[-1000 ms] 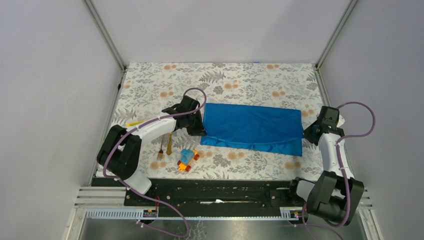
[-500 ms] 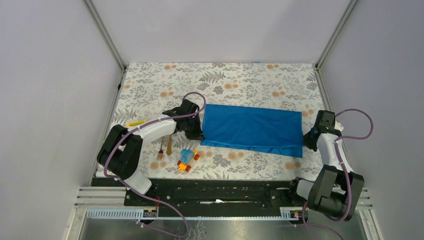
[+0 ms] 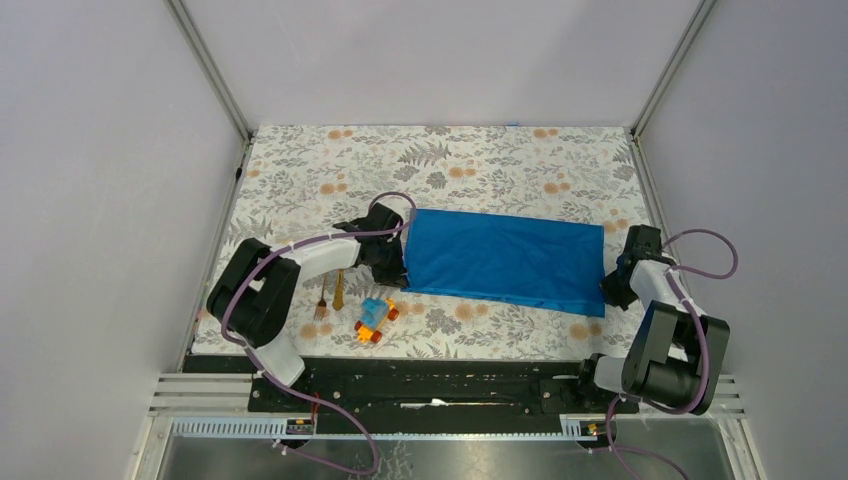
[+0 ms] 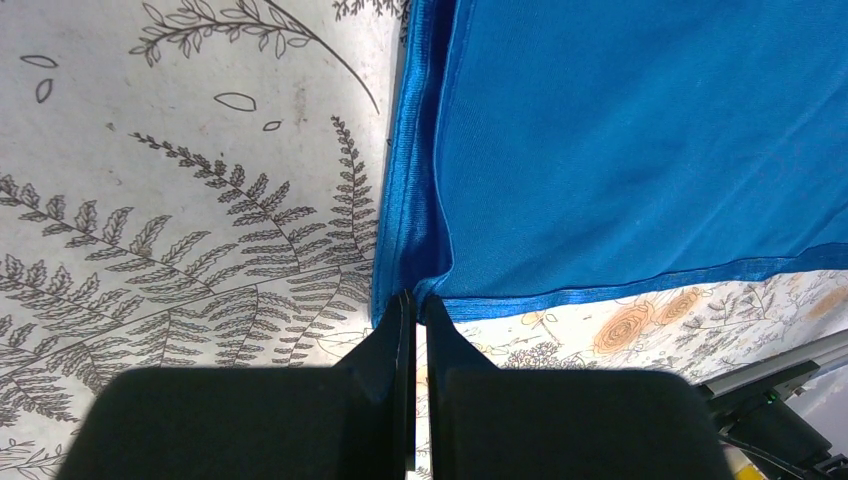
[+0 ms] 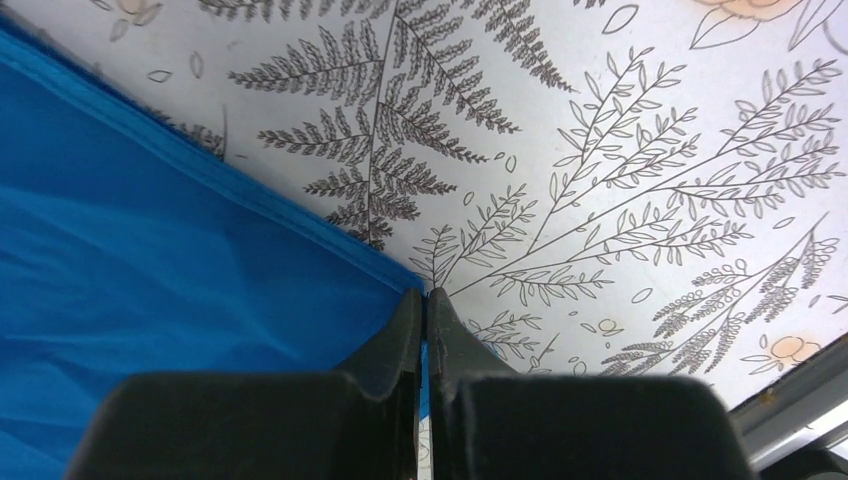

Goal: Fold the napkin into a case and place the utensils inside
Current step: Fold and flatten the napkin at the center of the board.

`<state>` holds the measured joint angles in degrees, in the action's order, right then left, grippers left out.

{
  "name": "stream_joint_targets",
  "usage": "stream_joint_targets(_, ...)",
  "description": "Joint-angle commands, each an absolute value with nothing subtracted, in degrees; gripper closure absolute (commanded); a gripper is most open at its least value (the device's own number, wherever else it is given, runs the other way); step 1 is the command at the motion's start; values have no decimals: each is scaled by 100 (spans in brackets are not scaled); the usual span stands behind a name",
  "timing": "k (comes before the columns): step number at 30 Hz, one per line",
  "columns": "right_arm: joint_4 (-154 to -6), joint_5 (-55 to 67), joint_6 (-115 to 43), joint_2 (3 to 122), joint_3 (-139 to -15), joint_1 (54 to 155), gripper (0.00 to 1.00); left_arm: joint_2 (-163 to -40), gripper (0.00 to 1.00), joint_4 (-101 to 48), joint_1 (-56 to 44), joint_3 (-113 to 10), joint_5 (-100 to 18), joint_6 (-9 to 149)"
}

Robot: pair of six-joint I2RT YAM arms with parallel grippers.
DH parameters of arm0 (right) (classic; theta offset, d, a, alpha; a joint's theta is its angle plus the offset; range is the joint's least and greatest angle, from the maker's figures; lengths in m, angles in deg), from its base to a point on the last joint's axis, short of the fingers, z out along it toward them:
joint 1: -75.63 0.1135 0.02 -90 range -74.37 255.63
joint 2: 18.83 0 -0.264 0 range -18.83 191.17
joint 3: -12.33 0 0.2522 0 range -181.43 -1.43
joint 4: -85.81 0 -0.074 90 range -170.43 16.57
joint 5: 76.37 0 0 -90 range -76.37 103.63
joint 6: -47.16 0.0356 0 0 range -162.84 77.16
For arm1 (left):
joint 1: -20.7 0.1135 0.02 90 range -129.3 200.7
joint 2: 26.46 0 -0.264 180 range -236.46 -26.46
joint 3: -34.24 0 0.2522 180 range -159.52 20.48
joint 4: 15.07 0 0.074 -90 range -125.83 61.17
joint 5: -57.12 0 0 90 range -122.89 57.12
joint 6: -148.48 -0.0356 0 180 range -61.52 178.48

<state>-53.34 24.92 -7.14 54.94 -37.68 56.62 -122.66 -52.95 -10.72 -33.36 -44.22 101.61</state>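
Folded blue napkin (image 3: 505, 262), both jaws clamped on near corners

Plain pale grey walls (image 3: 430, 60) stood on three sides of the counter (image 3: 480, 160), which had leaves and orange flowers on it.
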Motion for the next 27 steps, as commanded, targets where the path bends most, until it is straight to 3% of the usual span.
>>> stream_joint_targets(1,-5518,2477,-475,5743,-3673,5691,100,-12393,100,-5171,-1094,-3271,-4327,10072)
stream_joint_targets(16,-6678,1993,-638,7103,-4167,5720,100,-12919,100,-5211,-849,-3605,-3935,10007)
stream_joint_targets(27,-5266,2279,-908,5453,-4744,6007,100,-11792,100,-5877,-927,-3852,-4046,9925)
